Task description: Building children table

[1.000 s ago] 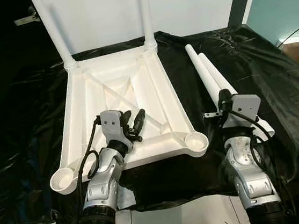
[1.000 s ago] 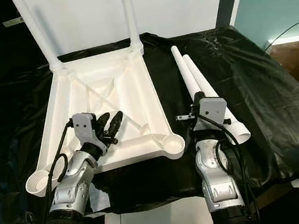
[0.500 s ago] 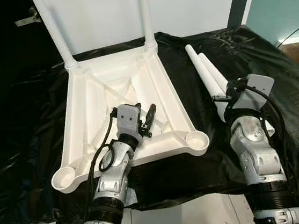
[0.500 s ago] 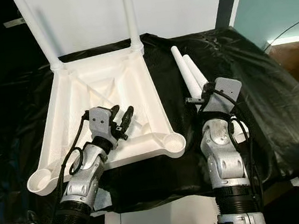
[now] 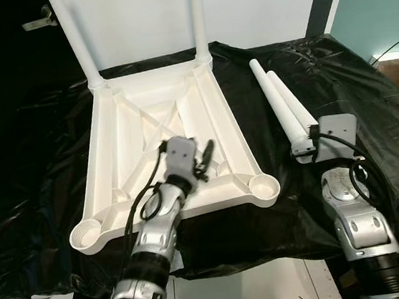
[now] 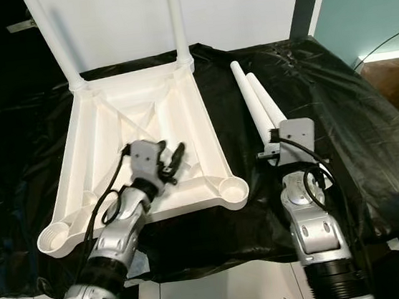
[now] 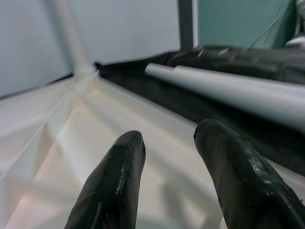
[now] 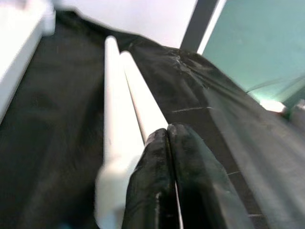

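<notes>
Left tool (image 5: 202,156): fingers spread, advancing over the upturned white plastic tabletop (image 5: 116,141), gripping nothing.
Right tool (image 8: 170,157): fingers pressed together, shifting nearer the two loose white tube legs (image 5: 285,107); pickup pending.

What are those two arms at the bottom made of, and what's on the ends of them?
Each arm is built of rounded silver segments with black joint rings, and black cables loop along the outside. A boxy grey housing sits at each wrist. The left gripper ends in two long, glossy black fingers with rounded tips. The right gripper has the same kind of smooth black fingers.
</notes>
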### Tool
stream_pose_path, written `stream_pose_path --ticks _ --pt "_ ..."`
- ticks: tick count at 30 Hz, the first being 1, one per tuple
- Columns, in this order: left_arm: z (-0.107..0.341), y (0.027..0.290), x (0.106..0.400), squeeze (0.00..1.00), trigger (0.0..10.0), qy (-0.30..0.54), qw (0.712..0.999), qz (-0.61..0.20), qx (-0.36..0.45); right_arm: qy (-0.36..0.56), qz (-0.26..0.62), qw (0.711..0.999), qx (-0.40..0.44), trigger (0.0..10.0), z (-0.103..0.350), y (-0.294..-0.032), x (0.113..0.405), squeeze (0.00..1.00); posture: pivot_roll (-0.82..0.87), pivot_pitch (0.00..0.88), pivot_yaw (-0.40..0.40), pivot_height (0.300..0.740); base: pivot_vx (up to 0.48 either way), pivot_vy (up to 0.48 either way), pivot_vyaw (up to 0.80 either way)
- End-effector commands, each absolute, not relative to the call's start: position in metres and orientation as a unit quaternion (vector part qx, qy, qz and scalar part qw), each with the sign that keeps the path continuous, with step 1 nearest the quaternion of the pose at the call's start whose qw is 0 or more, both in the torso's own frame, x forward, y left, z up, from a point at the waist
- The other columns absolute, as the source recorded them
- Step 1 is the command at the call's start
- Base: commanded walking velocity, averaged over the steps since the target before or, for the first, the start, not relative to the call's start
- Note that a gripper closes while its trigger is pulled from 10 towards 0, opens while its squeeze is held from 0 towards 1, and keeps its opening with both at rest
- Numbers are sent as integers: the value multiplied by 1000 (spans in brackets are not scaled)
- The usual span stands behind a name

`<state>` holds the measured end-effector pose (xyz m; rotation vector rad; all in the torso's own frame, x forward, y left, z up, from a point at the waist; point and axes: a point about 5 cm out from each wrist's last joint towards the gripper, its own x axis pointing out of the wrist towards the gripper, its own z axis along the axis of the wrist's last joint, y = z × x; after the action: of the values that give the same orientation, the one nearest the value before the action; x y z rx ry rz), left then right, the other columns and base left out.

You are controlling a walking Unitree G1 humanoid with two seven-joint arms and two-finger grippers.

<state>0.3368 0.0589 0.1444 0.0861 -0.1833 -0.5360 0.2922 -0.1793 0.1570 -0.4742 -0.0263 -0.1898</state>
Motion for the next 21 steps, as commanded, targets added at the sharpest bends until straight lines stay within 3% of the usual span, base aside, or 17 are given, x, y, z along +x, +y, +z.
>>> stream_pose_path --ticks 1,2,3,15,16,21 --pt "144 57 338 0 10000 -91 962 -253 46 -5 -98 962 -254 10000 156 -178 290 514 -128 39 36 740 0 0 0" --pt "146 56 338 0 10000 -96 961 -254 45 -7 -102 960 -263 10000 158 -178 290 514 -128 39 36 740 0 0 0" --pt "145 55 337 0 10000 -96 961 -255 45 -11 -99 957 -273 10000 159 -177 289 1000 -128 39 36 740 0 0 0" --pt "130 58 332 0 10000 -75 965 -247 50 13 -75 944 -321 10000 156 -180 290 1000 -127 46 27 740 0 0 0" --pt "131 59 332 0 10000 -78 964 -247 54 32 -51 945 -321 10000 150 -178 292 51 -123 44 25 740 0 0 0" --pt "133 59 334 0 10000 -83 964 -245 59 56 -15 947 -315 10000 145 -172 295 0 -112 40 19 740 0 0 0"
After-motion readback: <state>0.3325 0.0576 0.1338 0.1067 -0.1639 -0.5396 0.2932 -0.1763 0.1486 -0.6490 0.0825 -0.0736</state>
